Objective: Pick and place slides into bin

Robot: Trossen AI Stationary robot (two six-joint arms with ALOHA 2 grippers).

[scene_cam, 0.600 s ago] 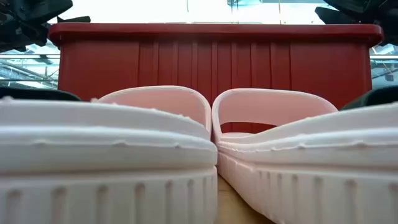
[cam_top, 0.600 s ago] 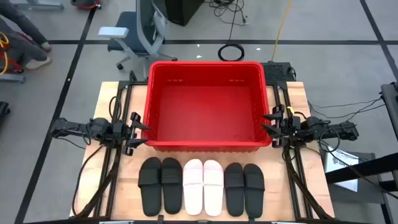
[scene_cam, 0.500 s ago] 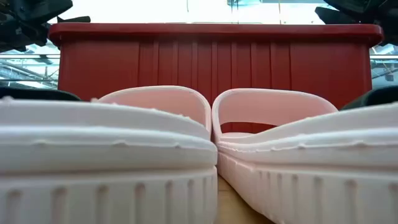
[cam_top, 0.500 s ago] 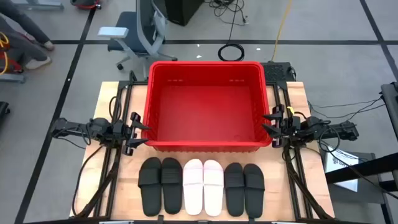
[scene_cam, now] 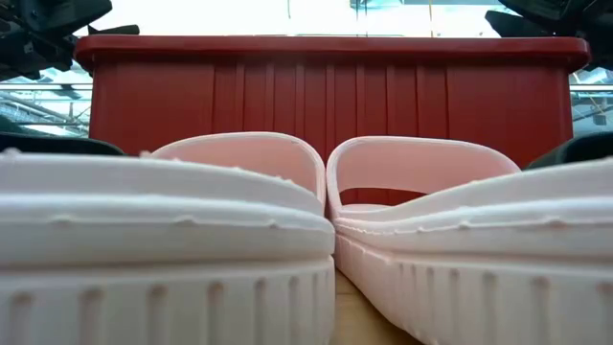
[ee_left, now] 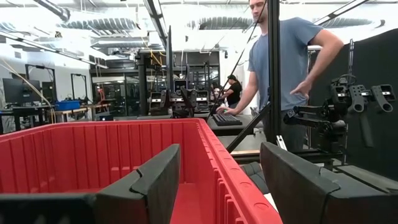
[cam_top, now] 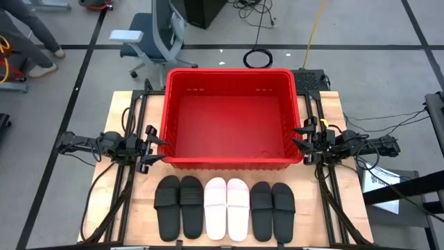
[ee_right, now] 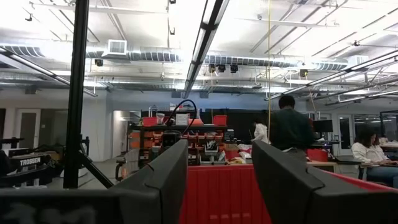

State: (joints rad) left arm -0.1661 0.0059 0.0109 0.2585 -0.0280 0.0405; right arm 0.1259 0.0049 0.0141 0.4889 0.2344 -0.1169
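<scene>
Six slides lie sole-down in a row at the table's near edge: two black, two pale pink-white, two black. The pink-white pair fills the low view. The red bin stands behind them on the table's far half. My left gripper is open and empty at the bin's left wall; the bin's rim shows between its fingers in the left wrist view. My right gripper is open and empty at the bin's right wall.
The bin rises as a wall just behind the slides. Bare wooden tabletop lies on either side of the bin. A person stands beyond the table's left side, and an office chair stands behind the table.
</scene>
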